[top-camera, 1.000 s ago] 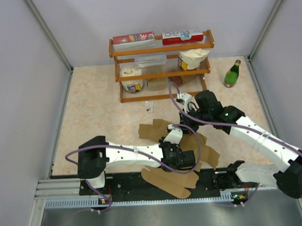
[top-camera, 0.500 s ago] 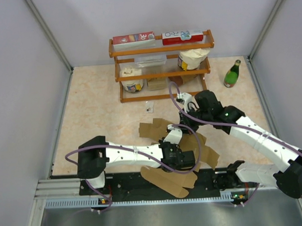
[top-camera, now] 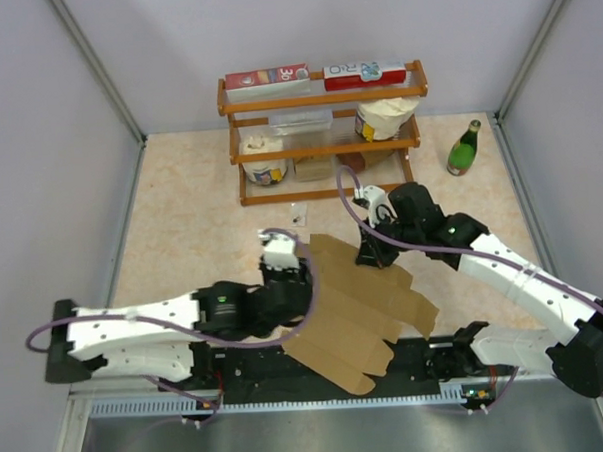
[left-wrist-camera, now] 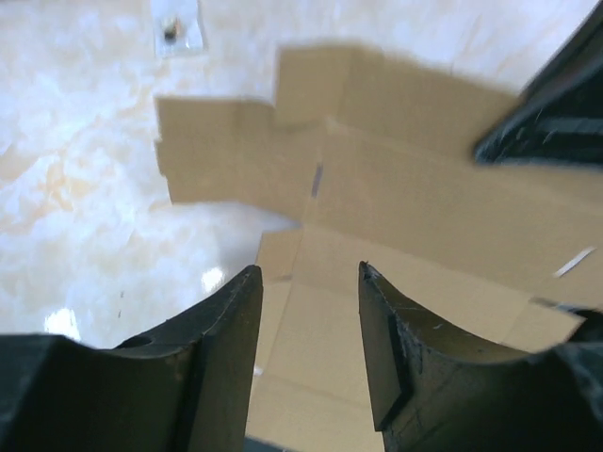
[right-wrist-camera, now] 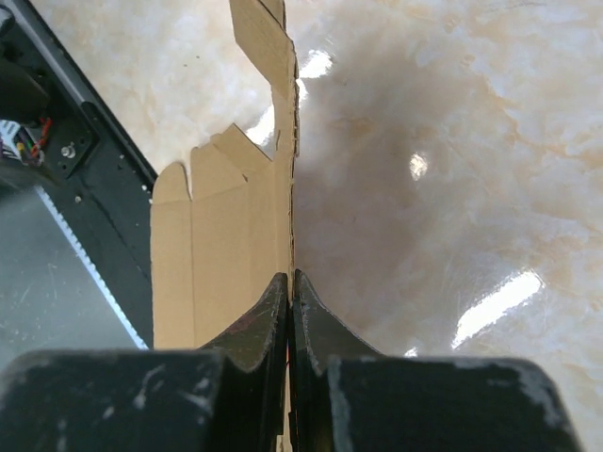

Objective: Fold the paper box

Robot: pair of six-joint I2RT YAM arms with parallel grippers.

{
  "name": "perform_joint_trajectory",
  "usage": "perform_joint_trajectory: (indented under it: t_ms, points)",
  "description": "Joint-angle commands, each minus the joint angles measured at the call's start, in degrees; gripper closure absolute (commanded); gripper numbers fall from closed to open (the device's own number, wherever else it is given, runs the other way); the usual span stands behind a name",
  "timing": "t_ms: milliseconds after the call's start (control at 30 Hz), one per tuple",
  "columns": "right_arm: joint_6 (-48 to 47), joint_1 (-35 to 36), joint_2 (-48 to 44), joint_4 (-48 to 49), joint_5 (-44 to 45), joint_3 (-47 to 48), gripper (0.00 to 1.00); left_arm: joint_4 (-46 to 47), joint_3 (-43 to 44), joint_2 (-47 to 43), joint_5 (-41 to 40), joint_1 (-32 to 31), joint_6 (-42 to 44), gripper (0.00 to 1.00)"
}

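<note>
The paper box [top-camera: 370, 303] is a flat die-cut sheet of brown cardboard held open over the table, its near flaps reaching over the black base rail. My right gripper [top-camera: 371, 258] is shut on its far edge; in the right wrist view the jaws [right-wrist-camera: 290, 281] pinch the thin edge of the paper box [right-wrist-camera: 221, 254], which stands on edge there. My left gripper [top-camera: 299, 286] is at the sheet's left side, open and holding nothing. In the left wrist view its gripper [left-wrist-camera: 306, 273] hangs over the paper box [left-wrist-camera: 415, 217] without touching it.
A wooden rack [top-camera: 323, 135] at the back holds red-and-white cartons and paper rolls. A green bottle [top-camera: 464, 149] stands back right. A small clear packet [top-camera: 299, 214] lies in front of the rack, also seen as a packet [left-wrist-camera: 177, 28]. Grey walls close both sides.
My left arm has swung back to the left off the cardboard and its jaws have opened. The sheet now is spread open. The right gripper keeps its hold in place.
</note>
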Motion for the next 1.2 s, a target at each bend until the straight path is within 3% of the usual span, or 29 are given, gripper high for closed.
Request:
perform_joint_trajectory:
  t_ms: [0, 100, 200, 500, 700, 833, 1000, 1167]
  points:
    - [-0.41, 0.63, -2.06, 2.74, 4.52, -0.75, 1.0, 20.52, -11.72, -17.29, 1.55, 6.71, 11.94, 0.49]
    - [-0.06, 0.72, -3.55, 3.8, 6.45, -1.19, 1.0, 23.97, -16.13, -23.46, 9.53, 17.42, 13.98, 0.48]
    - [-1.46, 0.98, -5.48, 5.9, 7.17, -3.03, 1.0, 23.72, -16.76, -24.97, 13.42, 22.81, 16.44, 0.49]
    - [-11.29, 3.62, -9.19, 23.73, 13.14, -14.54, 1.0, 25.11, -16.31, -20.93, 15.62, 27.3, 19.08, 0.49]
    - [-14.56, 4.5, -5.67, 23.66, 19.89, -12.88, 1.0, 30.65, -20.44, -21.63, 22.73, 35.81, 19.78, 0.49]
    - [-11.57, 4.5, -5.14, 26.29, 26.68, -12.35, 1.0, 33.02, -21.41, -21.02, 26.96, 40.57, 20.75, 0.5]
    - [-6.3, 4.5, -6.2, 33.77, 31.78, -16.83, 1.0, 34.35, -21.33, -19.09, 30.39, 42.51, 21.1, 0.51]
    - [-13.05, 4.5, -1.46, 29.83, 29.85, -13.76, 1.0, 36.01, -22.03, -17.76, 31.09, 43.39, 21.45, 0.52]
